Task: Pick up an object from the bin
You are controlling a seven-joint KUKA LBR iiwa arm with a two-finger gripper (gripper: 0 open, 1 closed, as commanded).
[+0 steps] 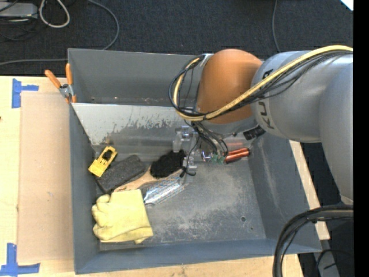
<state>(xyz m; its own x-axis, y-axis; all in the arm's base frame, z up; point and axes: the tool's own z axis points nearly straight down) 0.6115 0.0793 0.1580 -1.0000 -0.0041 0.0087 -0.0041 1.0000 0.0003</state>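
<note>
Gripper (188,167) is low in the middle of the bin (253,212), hanging under the arm's orange cover (228,79). Can't tell how far open it is or whether anything is in it; the cables and the cover hide most of it.

Its tip is right at the edge of a black fuzzy lump (166,164), which lies just beside it on the view's left. The near end of a silver crinkled piece (163,191) sits just below the tip, towards the view's bottom. It looks like it touches one or both, but can't confirm contact. These two are the things nearest the gripper.

Counts, all placed from the gripper:
- 1 black fuzzy lump, just beside it, view-left.
- 1 silver crinkled piece, below and view-left, running away from the tip at a slant.
- 1 dark grey pad (121,172), further view-left, past the lump and flat on the floor.
- 1 small yellow toy-like block (102,160), furthest view-left, touching the pad's far corner.
- 1 pale yellow glove (122,215), well apart, below and view-left, crumpled.
- 1 pale tan strip (135,182) between the pad and the glove; can't tell what it is.
- 1 red-orange stick (237,153), near on the view's right, lying flat.

Bin floor below and view-right of the gripper is bare and dusty.
</note>
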